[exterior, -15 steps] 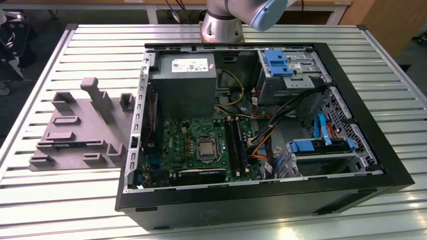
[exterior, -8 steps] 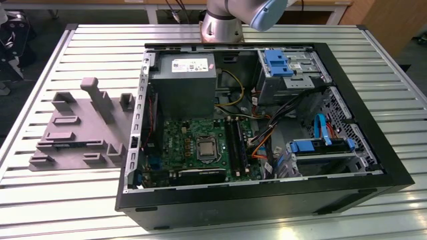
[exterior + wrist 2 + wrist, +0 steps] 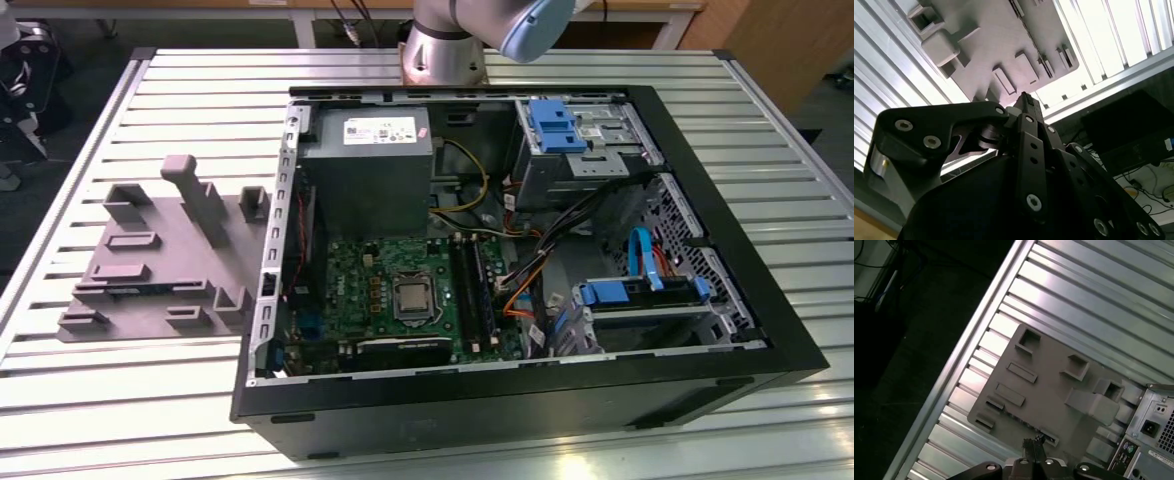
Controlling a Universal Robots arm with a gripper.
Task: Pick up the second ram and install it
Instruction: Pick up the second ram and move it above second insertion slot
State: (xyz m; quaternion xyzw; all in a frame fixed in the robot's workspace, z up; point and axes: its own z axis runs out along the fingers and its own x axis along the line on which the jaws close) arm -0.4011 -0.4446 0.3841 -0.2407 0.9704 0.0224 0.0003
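Nearest in the exterior view, the open computer case (image 3: 534, 405) sits to the exterior view's right of the grey tray (image 3: 167, 250). We take the thin dark strip standing on edge in that tray for the second ram (image 3: 1030, 31). It should be light, stiff and fragile, and is best pinched by its long edges. The gripper (image 3: 1026, 101) hangs above it, closed and empty. The second wrist view gives us the strip, and the exterior view gives the memory slots (image 3: 470, 285) farther off.

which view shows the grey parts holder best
The exterior view: most of the grey holder shows beside the computer case. In the first wrist view the gripper covers one edge; the second wrist view crops it.
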